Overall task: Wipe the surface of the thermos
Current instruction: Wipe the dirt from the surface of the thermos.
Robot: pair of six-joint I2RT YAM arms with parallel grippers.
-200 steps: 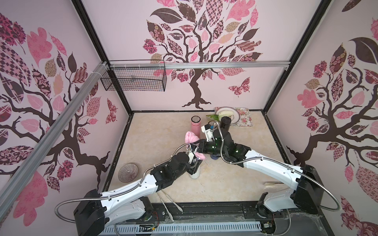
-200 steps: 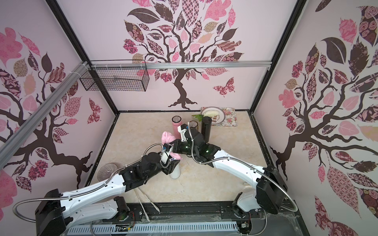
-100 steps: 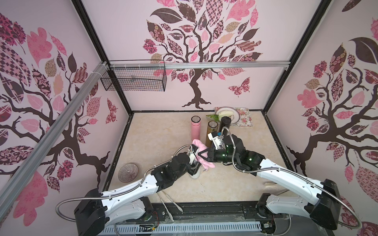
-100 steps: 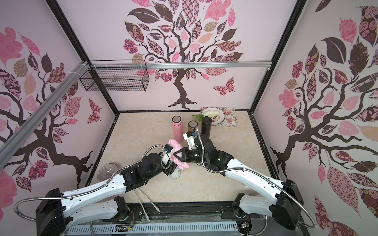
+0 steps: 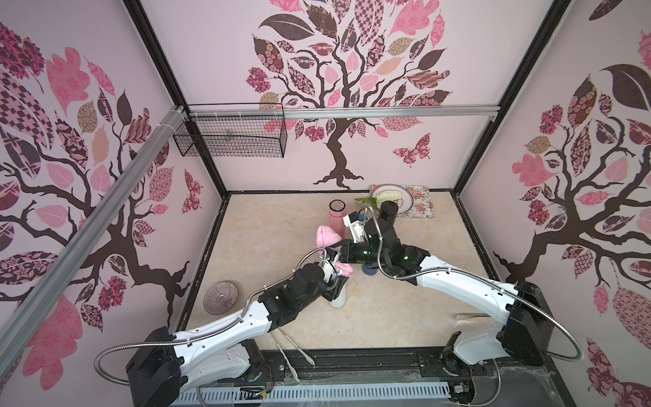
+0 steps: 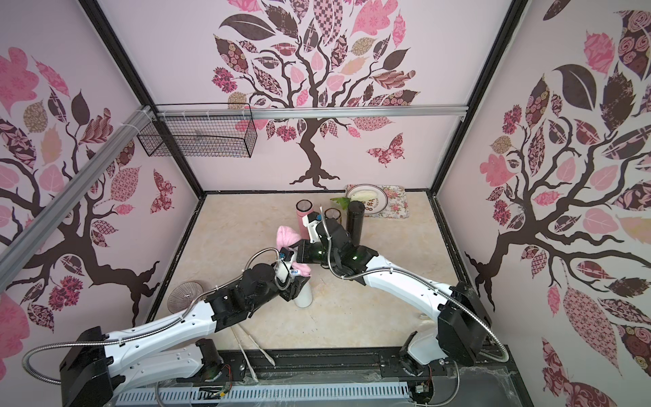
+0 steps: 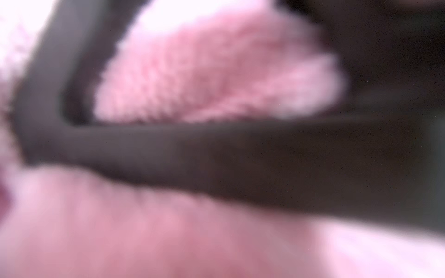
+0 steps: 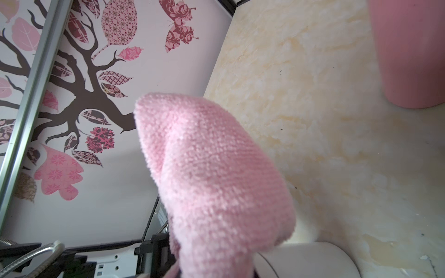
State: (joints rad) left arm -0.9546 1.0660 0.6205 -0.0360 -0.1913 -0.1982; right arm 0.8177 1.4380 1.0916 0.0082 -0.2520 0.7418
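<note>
A white thermos (image 5: 338, 297) (image 6: 304, 298) stands upright near the middle of the table. My left gripper (image 5: 337, 283) (image 6: 298, 284) is shut around its upper body. My right gripper (image 5: 336, 253) (image 6: 299, 253) is shut on a fluffy pink cloth (image 5: 326, 237) (image 6: 286, 235). One end of the cloth sticks up; the other end drapes over the thermos top in both top views. In the right wrist view the pink cloth (image 8: 212, 173) fills the middle and the white thermos (image 8: 303, 262) shows just beyond it. The left wrist view is a blur of pink cloth (image 7: 204, 72) and a dark bar.
Behind the arms stand a pink thermos (image 5: 337, 218) (image 8: 409, 55), a black thermos (image 5: 387, 214) and a gold thermos (image 6: 332, 214). A plate (image 5: 396, 196) on a floral mat is at the back right, a glass bowl (image 5: 222, 301) at the front left, a blue thermos (image 5: 370, 270) under the right arm.
The right gripper swept the cloth down and toward the front beside the thermos half a second ago, then came back up and away. The left gripper has kept its hold on the thermos.
</note>
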